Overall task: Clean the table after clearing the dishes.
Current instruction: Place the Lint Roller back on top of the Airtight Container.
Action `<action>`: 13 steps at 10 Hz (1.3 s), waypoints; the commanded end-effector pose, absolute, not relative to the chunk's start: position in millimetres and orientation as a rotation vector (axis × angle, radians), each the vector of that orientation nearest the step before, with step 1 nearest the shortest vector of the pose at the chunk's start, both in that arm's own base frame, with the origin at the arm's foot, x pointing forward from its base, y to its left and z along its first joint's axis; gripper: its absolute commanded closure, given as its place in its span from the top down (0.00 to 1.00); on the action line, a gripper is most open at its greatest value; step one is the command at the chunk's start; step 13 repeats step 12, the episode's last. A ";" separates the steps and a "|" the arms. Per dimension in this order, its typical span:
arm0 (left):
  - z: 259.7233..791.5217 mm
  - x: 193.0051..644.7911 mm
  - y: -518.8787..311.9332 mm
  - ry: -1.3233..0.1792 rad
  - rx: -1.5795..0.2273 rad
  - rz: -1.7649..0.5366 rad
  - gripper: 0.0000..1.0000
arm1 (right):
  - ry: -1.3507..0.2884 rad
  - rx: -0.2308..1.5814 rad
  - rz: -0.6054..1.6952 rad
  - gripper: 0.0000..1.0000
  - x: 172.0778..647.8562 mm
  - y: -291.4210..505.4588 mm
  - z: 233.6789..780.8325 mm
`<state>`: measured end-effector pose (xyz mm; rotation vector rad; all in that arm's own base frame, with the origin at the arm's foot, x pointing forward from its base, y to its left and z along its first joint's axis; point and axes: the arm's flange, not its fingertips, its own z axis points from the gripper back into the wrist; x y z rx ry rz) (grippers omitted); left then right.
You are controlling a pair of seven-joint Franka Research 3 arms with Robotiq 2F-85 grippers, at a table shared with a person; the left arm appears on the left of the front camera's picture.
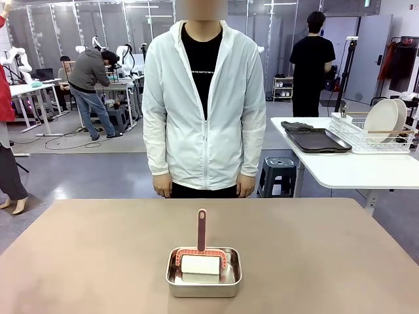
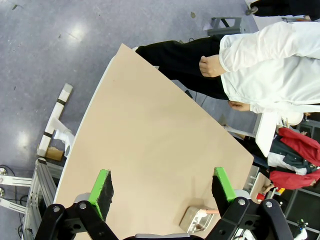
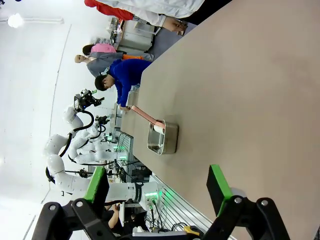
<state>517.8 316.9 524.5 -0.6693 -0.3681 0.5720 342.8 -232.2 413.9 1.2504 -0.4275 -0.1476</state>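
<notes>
Just steel pan (image 1: 203, 280) on table (image 1: 98, 261)

grey floor (image 1: 98, 170), white side table (image 1: 353, 171), stool (image 1: 279, 171)

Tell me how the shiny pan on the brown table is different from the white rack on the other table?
The pan is solid steel and low; the rack is open white wire and taller. The pan holds a white roller with a pink handle; the rack holds white plates standing on edge. The pan sits on the brown table, the rack on the white table. Both hold things.
</notes>
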 end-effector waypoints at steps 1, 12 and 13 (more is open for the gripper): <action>524.8 511.6 315.0 -0.381 -0.663 0.568 1.00 | -0.442 1.257 -0.146 1.00 344.4 -232.9 417.0; 524.8 511.6 315.0 -0.381 -0.663 0.568 1.00 | -0.442 1.257 -0.146 1.00 344.4 -232.9 417.0; 524.8 511.6 315.0 -0.381 -0.663 0.568 1.00 | -0.442 1.257 -0.146 1.00 344.4 -232.9 417.0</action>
